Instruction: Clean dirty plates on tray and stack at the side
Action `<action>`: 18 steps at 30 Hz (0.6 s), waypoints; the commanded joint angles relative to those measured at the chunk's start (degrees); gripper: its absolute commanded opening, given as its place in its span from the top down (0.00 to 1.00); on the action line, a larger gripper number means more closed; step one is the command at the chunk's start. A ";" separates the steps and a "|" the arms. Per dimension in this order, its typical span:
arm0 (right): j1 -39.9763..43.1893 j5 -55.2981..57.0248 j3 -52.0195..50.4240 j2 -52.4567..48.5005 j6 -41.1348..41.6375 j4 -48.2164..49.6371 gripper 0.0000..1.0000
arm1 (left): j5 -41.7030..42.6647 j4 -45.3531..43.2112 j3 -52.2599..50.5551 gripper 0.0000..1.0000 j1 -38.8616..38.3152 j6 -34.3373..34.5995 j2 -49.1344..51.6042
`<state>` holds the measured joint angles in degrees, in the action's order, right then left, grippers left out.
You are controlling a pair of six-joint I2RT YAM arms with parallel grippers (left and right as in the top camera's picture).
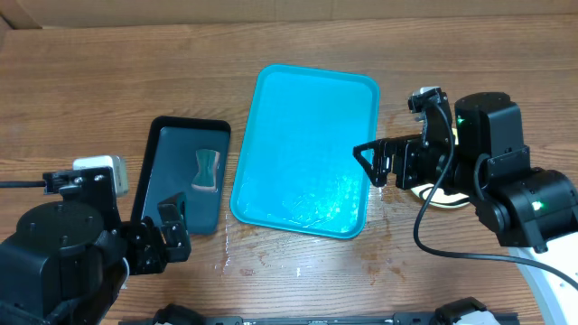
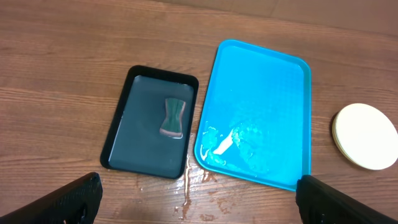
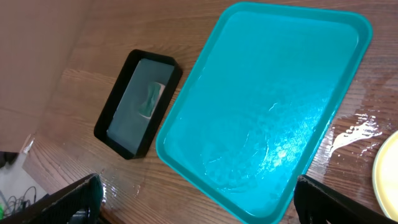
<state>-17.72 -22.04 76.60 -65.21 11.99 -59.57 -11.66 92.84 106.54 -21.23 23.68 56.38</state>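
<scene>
The turquoise tray (image 1: 307, 149) lies in the middle of the table, wet, with no plates on it. It also shows in the left wrist view (image 2: 261, 106) and the right wrist view (image 3: 267, 106). The plates (image 2: 365, 135) sit stacked on the table to the right of the tray, with a white centre and a yellow-green rim on top. In the overhead view the stack (image 1: 433, 197) is mostly hidden under my right arm. My right gripper (image 1: 375, 164) (image 3: 199, 199) is open and empty above the tray's right edge. My left gripper (image 1: 167, 236) (image 2: 199, 202) is open and empty at the front left.
A black tray (image 1: 158, 181) holding a green sponge (image 1: 208, 170) lies to the left of the turquoise tray. Water is spilled on the wood (image 2: 189, 180) in front of both trays and at the right (image 3: 354, 134), by the plates.
</scene>
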 commanded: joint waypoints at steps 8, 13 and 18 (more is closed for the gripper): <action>-0.28 0.28 0.46 1.53 -0.02 0.33 0.00 | -0.76 -0.02 -0.04 0.00 0.26 0.79 -0.15; -0.28 0.28 -1.33 6.43 -0.02 0.37 0.00 | -0.74 -0.04 -0.04 0.00 0.26 0.76 -0.15; -0.22 0.39 -6.78 13.16 -0.17 0.24 0.00 | -0.76 -0.02 -0.04 0.00 0.26 0.79 -0.15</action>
<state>-17.72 -22.02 72.86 -55.86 11.97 -59.40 -11.66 92.84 106.52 -21.23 23.68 56.38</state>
